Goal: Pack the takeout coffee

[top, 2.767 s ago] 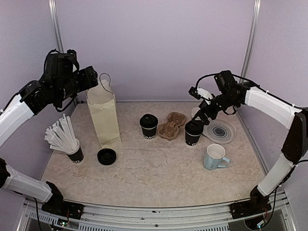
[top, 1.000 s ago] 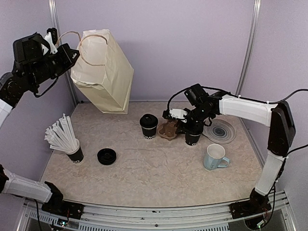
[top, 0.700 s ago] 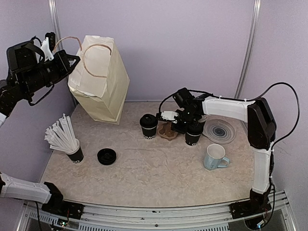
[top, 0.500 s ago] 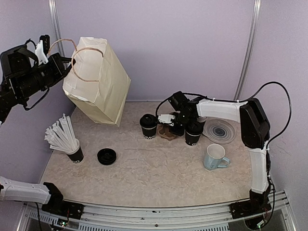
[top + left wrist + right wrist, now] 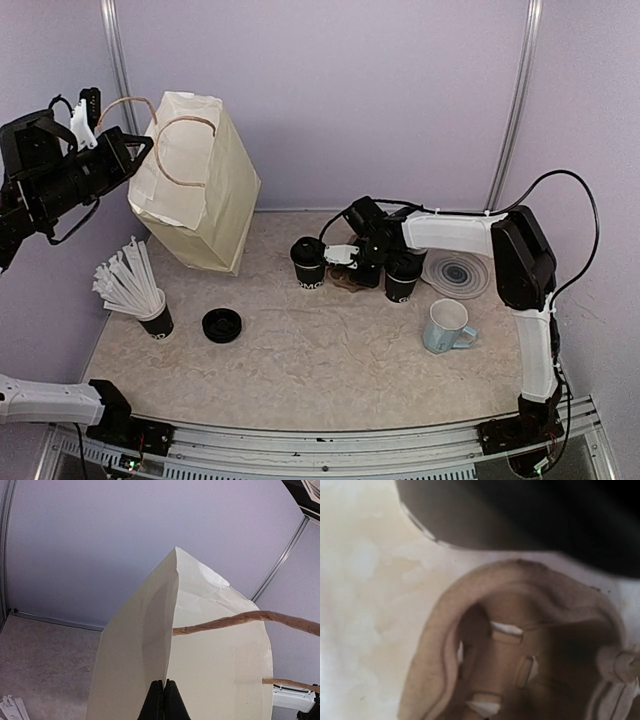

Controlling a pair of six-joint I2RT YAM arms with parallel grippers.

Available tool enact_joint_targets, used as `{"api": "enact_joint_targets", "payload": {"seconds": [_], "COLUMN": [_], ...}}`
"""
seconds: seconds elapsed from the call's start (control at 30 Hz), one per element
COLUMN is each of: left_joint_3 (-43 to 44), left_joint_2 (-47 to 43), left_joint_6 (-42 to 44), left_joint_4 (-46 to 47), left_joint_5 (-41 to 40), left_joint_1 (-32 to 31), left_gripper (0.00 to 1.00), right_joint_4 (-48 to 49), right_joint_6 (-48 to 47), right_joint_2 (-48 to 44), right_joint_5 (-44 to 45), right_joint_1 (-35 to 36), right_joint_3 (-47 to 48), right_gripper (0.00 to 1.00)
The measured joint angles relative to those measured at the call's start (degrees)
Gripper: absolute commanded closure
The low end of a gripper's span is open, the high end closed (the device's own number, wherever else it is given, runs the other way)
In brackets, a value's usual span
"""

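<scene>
Two takeout coffee cups stand on the table: a black lidded one [image 5: 309, 262] and a second black cup [image 5: 403, 276] to its right. Between them lies a brown cardboard cup carrier [image 5: 347, 284]. My right gripper [image 5: 353, 262] is pressed down onto the carrier, shut on it. The carrier's well [image 5: 520, 645] fills the right wrist view, with my fingertips hidden and a black cup [image 5: 545, 515] above. My left gripper [image 5: 125, 150] [image 5: 164, 682] is shut on the edge of a cream paper bag [image 5: 195, 185] [image 5: 215, 655], holding it tilted in the air at the upper left.
A black cup full of white sticks [image 5: 140, 295] stands at the left, with a loose black lid [image 5: 221, 325] beside it. At the right, a light-blue mug [image 5: 447, 327] sits in front of a grey plate [image 5: 458, 273]. The bag's rope handle [image 5: 240, 620] hangs loose.
My right gripper moved left and down onto the carrier and shut. The lifted bag swung leftward and higher in my left gripper.
</scene>
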Motion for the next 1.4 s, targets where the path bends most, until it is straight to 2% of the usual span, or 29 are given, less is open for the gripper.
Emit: {"api": "enact_joint_targets", "payload": {"seconds": [0.43, 0.9, 1.2, 1.4], "left_joint_3": [-1.0, -1.1, -1.7, 0.1], "left_joint_2": [-0.5, -1.4, -1.4, 1.1], "left_joint_6": [-0.5, -0.4, -0.3, 0.7], "left_joint_4": [0.0, 0.0, 0.0, -2.8], "left_joint_5": [0.4, 0.4, 0.4, 1.2], "left_joint_1": [0.0, 0.0, 0.0, 0.0], "left_gripper": [1.0, 1.0, 1.0, 1.0], "right_joint_4": [1.0, -6.3, -6.6, -7.6], "right_joint_6": [-2.1, -2.8, -1.7, -4.2], "right_joint_2": [-0.5, -3.8, -5.0, -5.9], "right_joint_5": [-0.8, -7.6, -6.6, -9.6], "right_joint_1": [1.3, 6.1, 6.3, 6.4], "right_joint_3": [-3.6, -8.8, -7.8, -9.6], "right_gripper": [1.0, 1.0, 1.0, 0.98]}}
